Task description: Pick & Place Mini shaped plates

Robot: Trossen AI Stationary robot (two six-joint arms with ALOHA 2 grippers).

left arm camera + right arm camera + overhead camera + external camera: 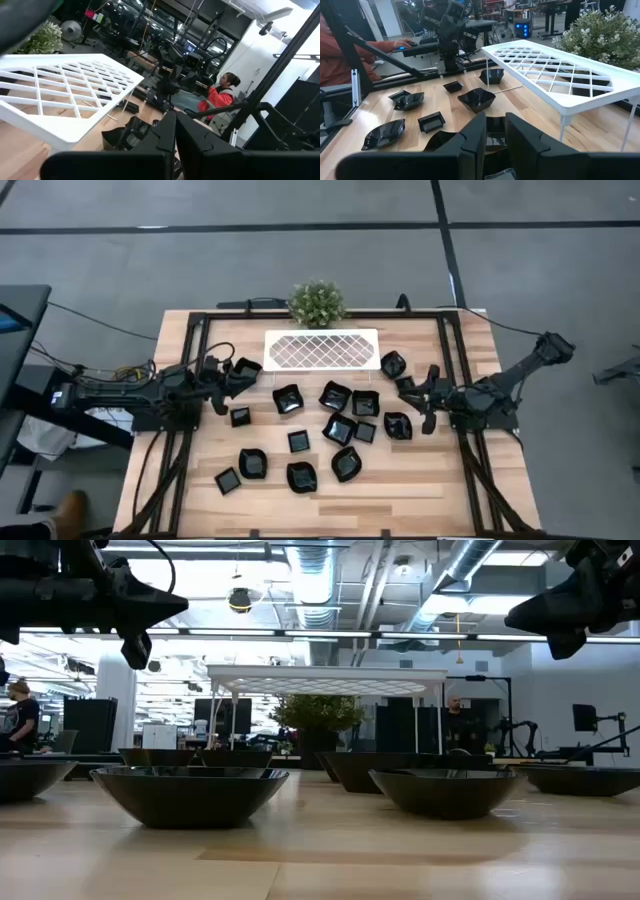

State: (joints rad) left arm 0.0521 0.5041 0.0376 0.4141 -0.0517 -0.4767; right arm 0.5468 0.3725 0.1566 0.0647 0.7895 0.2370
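Several glossy black mini plates (pixel 338 428) lie on their bases on the wooden table, mostly between the two arms, and they show low and wide in the low view (pixel 188 790). My left gripper (pixel 238 377) is shut and empty, raised above the table by the white tray's left end, over one plate (pixel 248 366); its fingers nearly touch in the left wrist view (pixel 175 122). My right gripper (pixel 406 390) is raised at the right, between two plates (pixel 393 364) (pixel 398 425). Its fingers are a little apart and empty in the right wrist view (pixel 495 127).
A white lattice tray (pixel 320 348) stands on thin legs at the table's far middle, with a small green potted plant (pixel 317 302) behind it. Black frame rails (pixel 190 380) run along both table sides. People sit in the room beyond (pixel 220 92).
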